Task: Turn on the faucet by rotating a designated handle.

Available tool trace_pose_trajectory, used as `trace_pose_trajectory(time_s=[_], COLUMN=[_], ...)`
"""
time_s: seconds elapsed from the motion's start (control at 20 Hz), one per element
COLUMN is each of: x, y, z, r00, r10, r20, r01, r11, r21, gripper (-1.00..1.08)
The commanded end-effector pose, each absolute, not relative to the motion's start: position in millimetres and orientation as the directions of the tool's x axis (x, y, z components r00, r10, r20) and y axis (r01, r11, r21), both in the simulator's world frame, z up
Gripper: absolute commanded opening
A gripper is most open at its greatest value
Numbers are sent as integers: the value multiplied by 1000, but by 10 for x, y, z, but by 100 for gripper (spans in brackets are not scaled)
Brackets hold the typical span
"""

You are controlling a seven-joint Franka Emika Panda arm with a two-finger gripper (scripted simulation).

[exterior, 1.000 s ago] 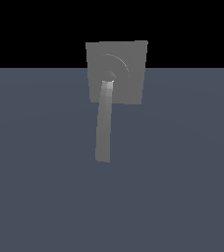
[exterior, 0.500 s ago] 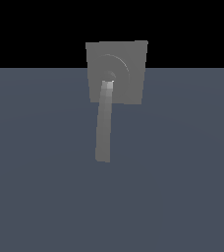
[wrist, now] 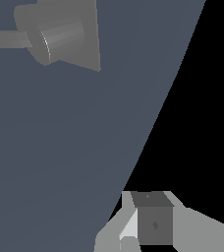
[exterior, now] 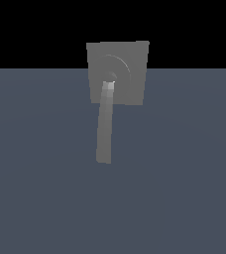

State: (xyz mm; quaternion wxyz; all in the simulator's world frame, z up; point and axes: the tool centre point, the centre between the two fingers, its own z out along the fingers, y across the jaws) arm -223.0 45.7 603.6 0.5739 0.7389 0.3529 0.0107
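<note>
While the arm is sitting out of the exterior view entirely, the faucet (exterior: 118, 73) is standing well in front of the counter's (exterior: 184, 173) far edge, roughly mid-width, plate upright and poking above that edge against the black background. One handle (exterior: 105, 124) is running from the round disc toward the near edge, slightly curved, longer than the plate is wide. Judging by looks, it's a rigid, smooth bar pivoting at the disc: no give, likely slick, not fragile. I'd be taking it near the free tip for leverage and pushing sideways rather than squeezing hard; a grip close to the disc would be fighting the pivot. Count: one faucet, one handle, one disc, one gripper (wrist: 143, 226). In the wrist view the gripper is showing only as a blocky grey end, well apart from the faucet (wrist: 65, 37); fingertips aren't visible, so I can't tell whether they're spread or pressed together. It's touching nothing.
</note>
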Motion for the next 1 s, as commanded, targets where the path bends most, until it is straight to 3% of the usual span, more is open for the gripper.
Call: trace_pose_trajectory(time_s=[0.0, 0.2, 0.4, 0.7, 0.95], x=[-2198, -2134, -2053, -1895, -1727], y=[643, 968, 1318, 1849, 2251], z=[6114, 6175, 6159, 5967, 5643], r00=[709, 638, 559, 420, 284], r10=[500, 395, 233, -91, -392], r20=[-497, -661, -796, -903, -875], r01=[543, 595, 642, 701, 728], r11=[63, 292, 485, 664, 682], r21=[838, 749, 593, 259, -69], gripper=[-100, -100, -100, -100, -100])
